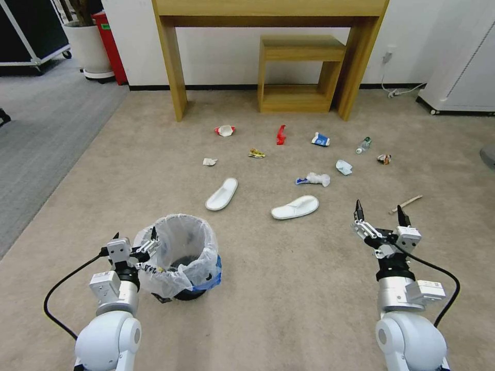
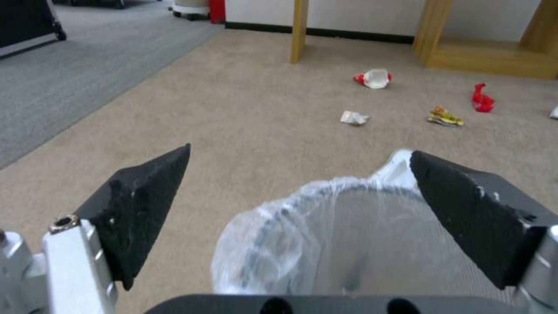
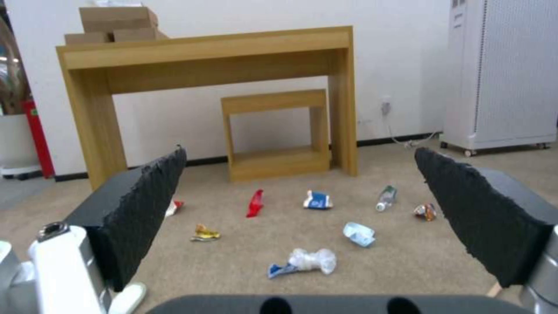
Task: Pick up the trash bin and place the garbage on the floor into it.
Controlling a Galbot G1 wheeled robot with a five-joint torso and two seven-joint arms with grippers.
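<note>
The trash bin (image 1: 178,257), lined with a crinkly white bag, stands on the carpet at front left. My left gripper (image 1: 135,239) is open at its left rim, and the left wrist view shows the bin's rim (image 2: 325,205) between the fingers. To the right, my right gripper (image 1: 379,215) hangs open and empty above the floor, near a wooden stick (image 1: 407,202). The garbage lies ahead: two white slippers (image 1: 222,194) (image 1: 295,207), a crushed cup (image 1: 225,130), a red wrapper (image 1: 281,135), a carton (image 1: 320,139), a bottle (image 1: 363,145), crumpled paper (image 1: 209,161) and a yellow wrapper (image 1: 256,153).
A tall wooden desk (image 1: 172,67) with a small wooden stool (image 1: 299,49) under it stands against the far wall. A white cabinet (image 1: 464,62) and a cable are at the right. A planter (image 1: 90,49) sits at the far left beside grey carpet.
</note>
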